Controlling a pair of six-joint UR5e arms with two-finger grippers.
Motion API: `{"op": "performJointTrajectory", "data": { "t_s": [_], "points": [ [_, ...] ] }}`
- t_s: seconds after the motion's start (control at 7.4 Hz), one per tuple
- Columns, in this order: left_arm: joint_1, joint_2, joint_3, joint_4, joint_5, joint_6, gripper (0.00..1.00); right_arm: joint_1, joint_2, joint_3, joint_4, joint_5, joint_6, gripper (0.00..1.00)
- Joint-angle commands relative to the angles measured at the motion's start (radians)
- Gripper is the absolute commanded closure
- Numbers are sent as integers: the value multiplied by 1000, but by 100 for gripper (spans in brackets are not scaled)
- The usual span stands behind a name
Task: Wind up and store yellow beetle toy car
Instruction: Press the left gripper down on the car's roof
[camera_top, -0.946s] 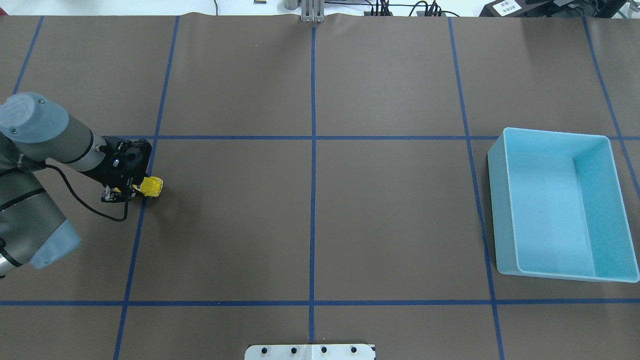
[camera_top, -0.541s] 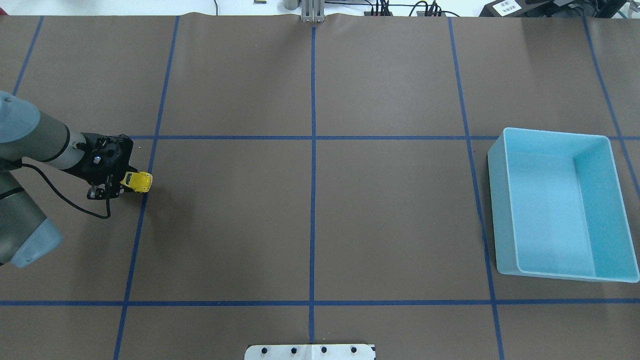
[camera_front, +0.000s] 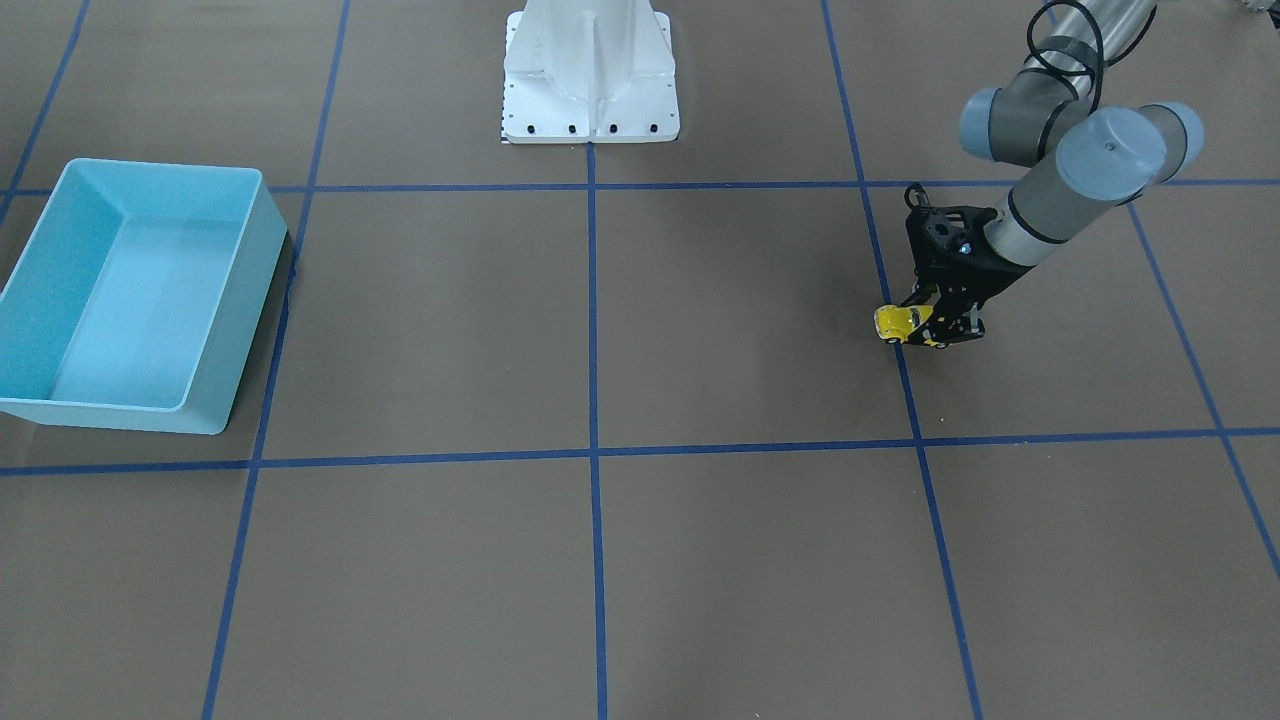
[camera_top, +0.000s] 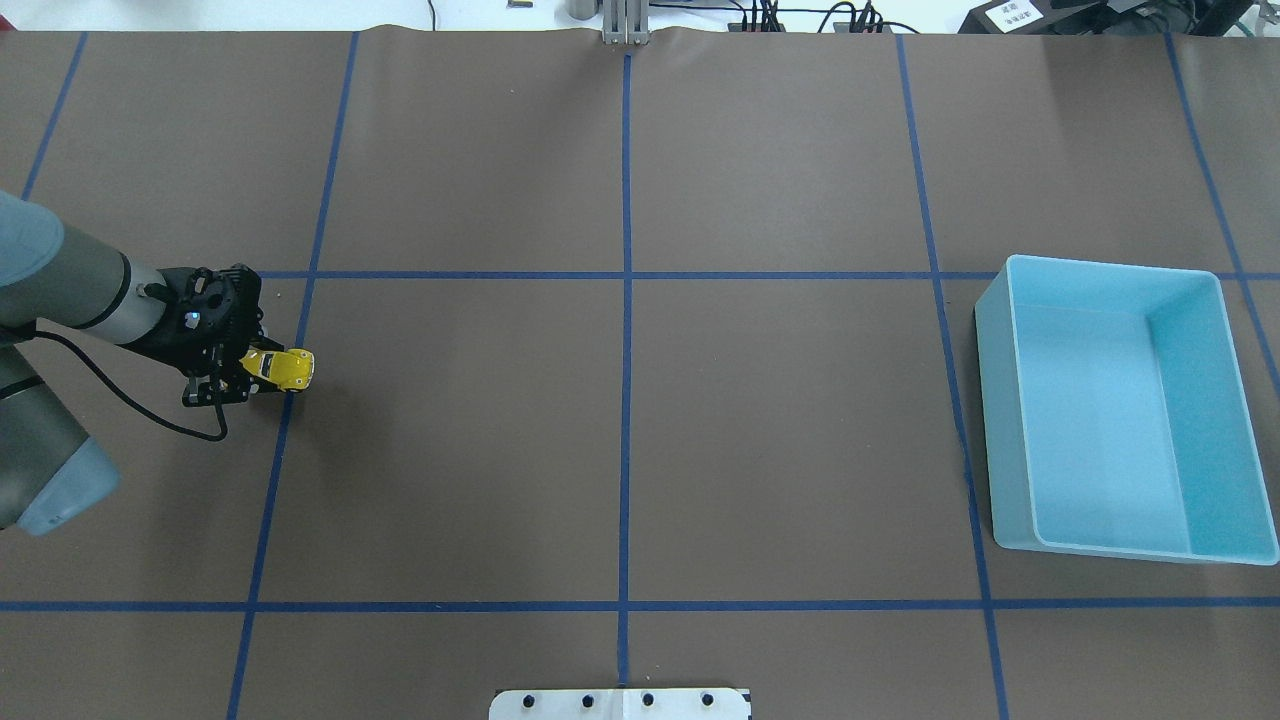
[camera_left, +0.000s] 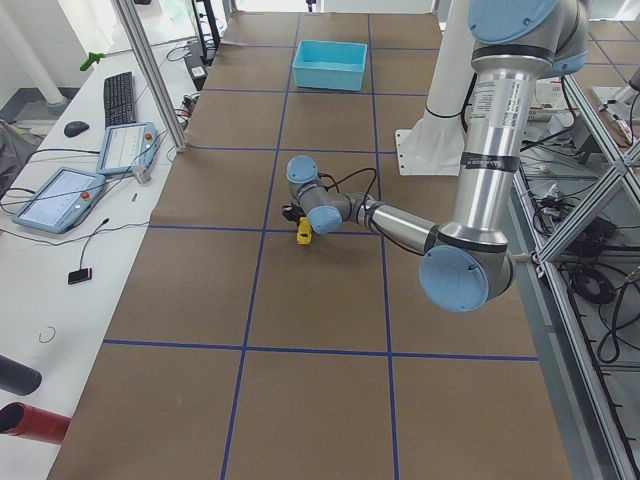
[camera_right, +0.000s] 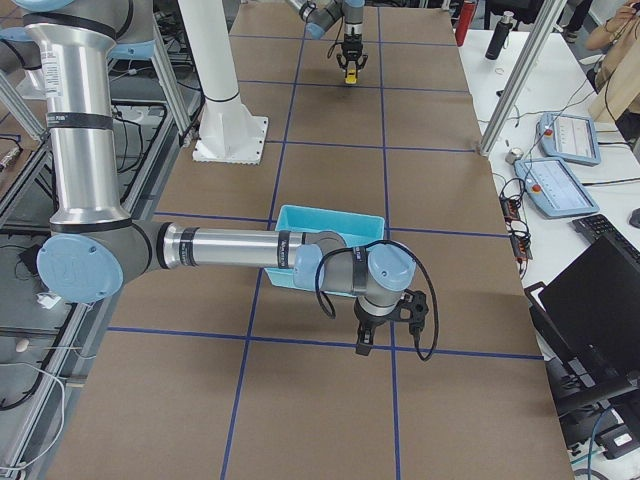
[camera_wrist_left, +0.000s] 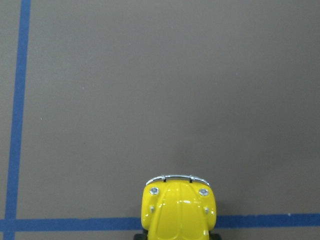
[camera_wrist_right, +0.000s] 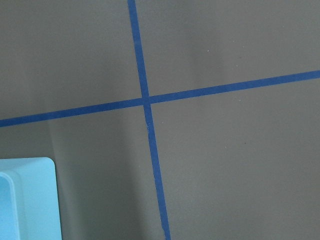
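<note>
The yellow beetle toy car is at the table's left, on a blue tape line, its nose pointing toward the table's middle. My left gripper is shut on its rear half and holds it low at the table surface. The car also shows in the front-facing view and its hood fills the bottom of the left wrist view. The light blue bin stands empty at the far right. My right gripper shows in the exterior right view, beside the bin, and at the top edge of the exterior left view; I cannot tell whether it is open or shut.
The brown table cover is crossed by blue tape lines. The robot's white base plate is at the near-robot edge. The bin's corner shows in the right wrist view.
My left gripper drew the car back to the left, then moved it a little to the right again. The bin has not moved.
</note>
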Motion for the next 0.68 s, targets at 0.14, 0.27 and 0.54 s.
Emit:
{"op": "performJointTrajectory", "data": {
  "t_s": [0.14,0.27,0.54],
  "points": [
    [1,-5,22,-40,-27,-40,100,0,1,2,0,-4,-2,0],
    [2,-6,22,-41,-27,-40,100,0,1,2,0,-2,-2,0],
    [2,-6,69,-89,-43,-39,100,0,1,2,0,-2,0,0]
  ]
}}
